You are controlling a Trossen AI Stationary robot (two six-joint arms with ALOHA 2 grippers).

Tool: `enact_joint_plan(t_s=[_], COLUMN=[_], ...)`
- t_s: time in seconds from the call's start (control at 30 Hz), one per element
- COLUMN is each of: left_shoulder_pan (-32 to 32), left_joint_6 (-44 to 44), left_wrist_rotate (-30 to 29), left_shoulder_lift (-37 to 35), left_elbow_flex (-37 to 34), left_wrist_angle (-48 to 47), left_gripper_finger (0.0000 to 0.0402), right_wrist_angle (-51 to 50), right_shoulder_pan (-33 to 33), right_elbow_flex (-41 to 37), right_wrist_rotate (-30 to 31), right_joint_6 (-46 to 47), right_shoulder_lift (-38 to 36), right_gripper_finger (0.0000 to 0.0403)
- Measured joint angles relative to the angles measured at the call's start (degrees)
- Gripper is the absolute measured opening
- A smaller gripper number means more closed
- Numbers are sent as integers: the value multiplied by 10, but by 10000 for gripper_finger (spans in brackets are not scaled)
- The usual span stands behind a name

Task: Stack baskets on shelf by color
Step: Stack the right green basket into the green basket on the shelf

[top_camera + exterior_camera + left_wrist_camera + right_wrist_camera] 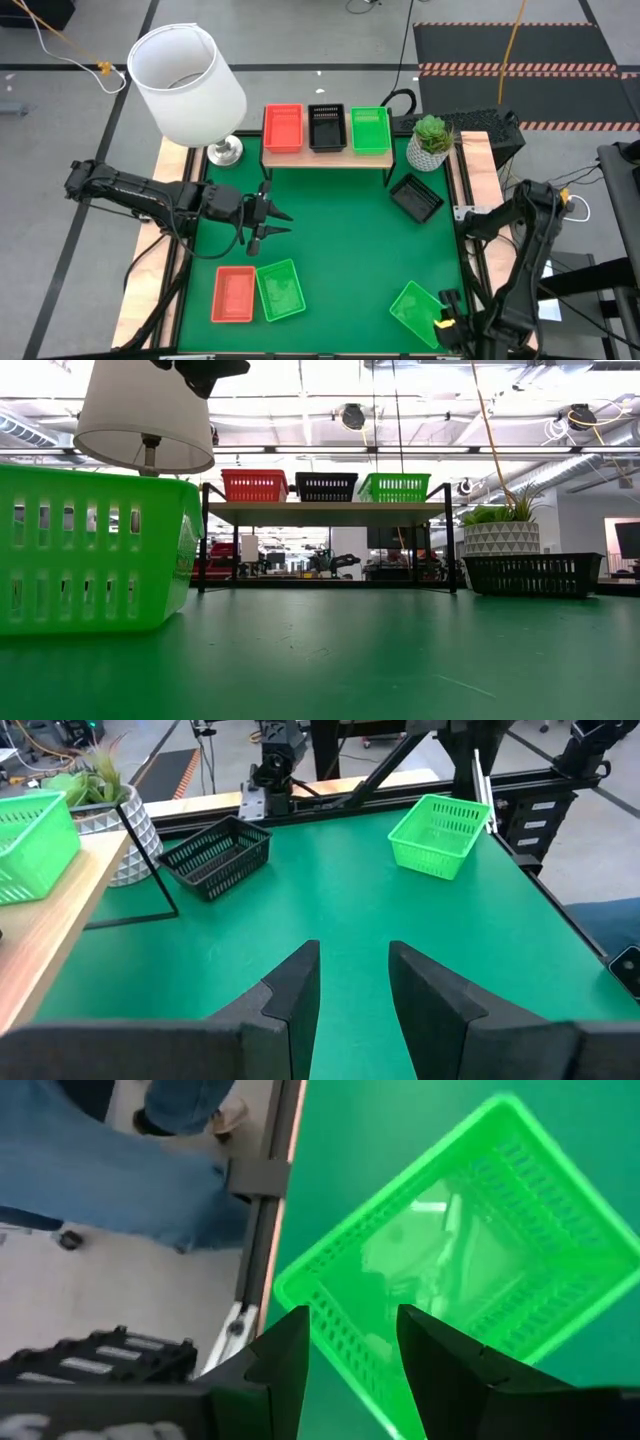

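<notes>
The shelf [326,157] is a light wooden plank on thin black metal legs, standing at the far edge of the green table [340,240]. On it sit three plastic baskets in a row: an orange-red basket [283,128], a black basket [327,127] and a green basket [370,130], each a shallow rectangle with slotted walls.

Off the shelf, a second black basket [417,197] lies tilted on the mat near a potted plant [431,142] in a white patterned pot. At the near left, a second orange-red basket [235,293] and a second green basket [280,290] lie side by side, touching. A third green basket [419,311] rests at the near right corner, turned at an angle.

The left gripper [277,224] hovers over the left part of the mat, its two dark fingers spread apart and holding nothing. The right gripper [350,1345] hangs above the corner green basket's rim, fingers parted and empty.

A white lamp [188,88] with a smooth drum shade and a metal base stands at the far left corner. No readable writing or labels show on any item.
</notes>
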Motion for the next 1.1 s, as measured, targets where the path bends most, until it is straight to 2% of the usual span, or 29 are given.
enact_joint_plan(t_s=[0.13, 0.37, 0.5, 0.73, 0.83, 1.1], left_shoulder_pan=[0, -1, -9, -21, -22, -22], left_joint_6=[-4, -21, -25, -25, -24, -20], left_wrist_rotate=[0, 0, 0, 0, 0, -1], left_shoulder_lift=[0, 0, 0, 0, 0, 0], left_elbow_flex=[0, 0, 0, 0, 0, 0], left_wrist_angle=[0, -11, -18, -18, -18, -18], left_gripper_finger=[124, 124, 124, 124, 124, 124], right_wrist_angle=[1, -2, 11, 75, 81, 84], right_shoulder_pan=[7, 8, 8, 10, 10, 10], right_elbow_flex=[0, 0, -2, -56, -76, -110], right_wrist_rotate=[18, 22, 21, 0, -30, -76], right_joint_6=[5, -2, -14, -45, -48, -67], right_shoulder_lift=[4, 5, 5, 5, 5, 5], right_gripper_finger=[157, 215, 222, 203, 193, 142])
